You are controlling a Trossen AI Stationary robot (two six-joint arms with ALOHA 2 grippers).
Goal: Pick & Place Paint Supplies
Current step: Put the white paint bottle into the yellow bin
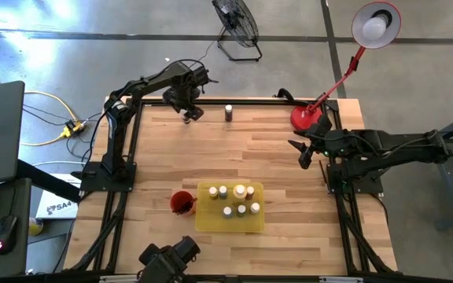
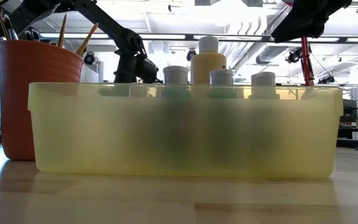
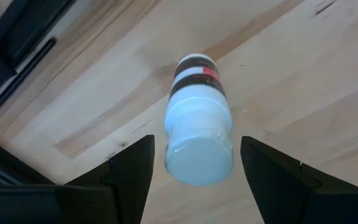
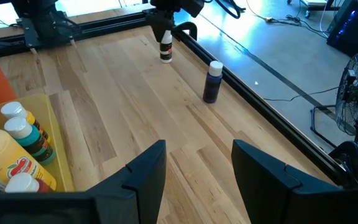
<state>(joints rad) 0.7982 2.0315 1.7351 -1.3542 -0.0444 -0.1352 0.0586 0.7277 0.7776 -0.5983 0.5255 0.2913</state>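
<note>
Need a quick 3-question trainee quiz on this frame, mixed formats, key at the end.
1. True or false: the left gripper has its fingers open around a standing bottle.
2. How many bottles stand on the bare table, outside the yellow tray? A) none B) two C) five
3. Fill in: the paintbrushes stand in the ___ cup.

Key: 1 true; 2 B, the white-capped bottle and a dark bottle; 3 red.
</note>
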